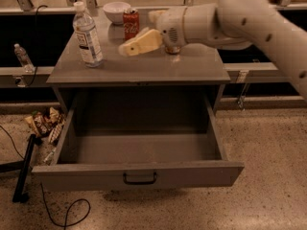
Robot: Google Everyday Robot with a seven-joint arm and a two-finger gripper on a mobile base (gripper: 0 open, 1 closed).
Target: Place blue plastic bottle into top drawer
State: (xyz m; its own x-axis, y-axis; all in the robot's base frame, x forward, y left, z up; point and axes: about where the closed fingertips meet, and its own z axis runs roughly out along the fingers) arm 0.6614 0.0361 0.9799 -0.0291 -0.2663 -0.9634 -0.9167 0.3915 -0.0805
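The blue plastic bottle, clear with a white cap and a pale label, stands upright on the left part of the grey cabinet top. The gripper hangs just above the cabinet top, a short way right of the bottle and not touching it, its cream fingers pointing left toward the bottle. The white arm reaches in from the upper right. The top drawer is pulled fully out below, its grey inside bare, with a dark curved handle on its front panel.
A red soda can and a white bowl stand at the back of the cabinet top. A small clear bottle stands far left. Snack bags, a black bar and a cable lie on the floor left of the drawer.
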